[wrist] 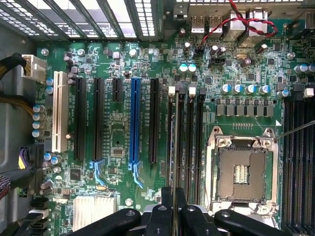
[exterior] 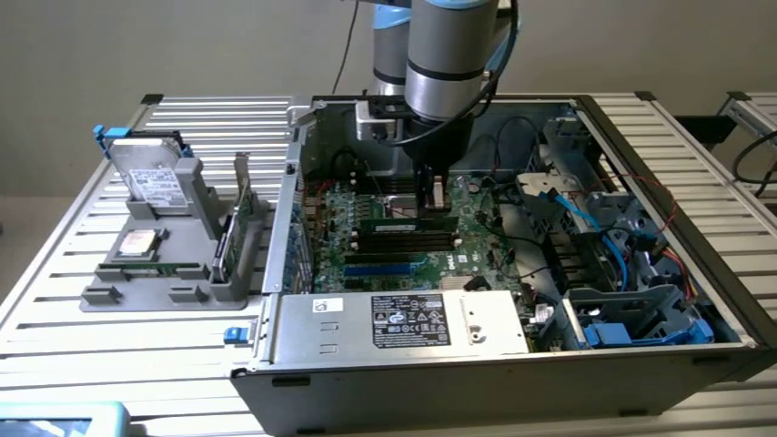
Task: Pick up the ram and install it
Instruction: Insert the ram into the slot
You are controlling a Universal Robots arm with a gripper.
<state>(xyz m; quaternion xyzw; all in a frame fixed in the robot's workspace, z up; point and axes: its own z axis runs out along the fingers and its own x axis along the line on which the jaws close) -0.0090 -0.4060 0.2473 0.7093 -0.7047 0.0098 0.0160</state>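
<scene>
The ram (exterior: 401,221) is a thin green stick held level inside the open computer case, right over the row of black memory slots (exterior: 401,243). My gripper (exterior: 428,202) comes straight down from above and is shut on it. In the wrist view the ram (wrist: 173,147) shows edge-on as a thin line between my dark fingers (wrist: 165,206). It lines up with the memory slot (wrist: 172,123) that has a white latch at its end. Whether it sits in the slot or just above it I cannot tell.
An empty CPU socket (wrist: 241,172) lies beside the slots, and black and blue expansion slots (wrist: 134,123) lie on the other side. A silver power supply (exterior: 401,319) fills the case front. Blue cables (exterior: 583,209) crowd the exterior view's right. A grey fixture (exterior: 164,273) outside holds a hard drive (exterior: 152,177) and a card.
</scene>
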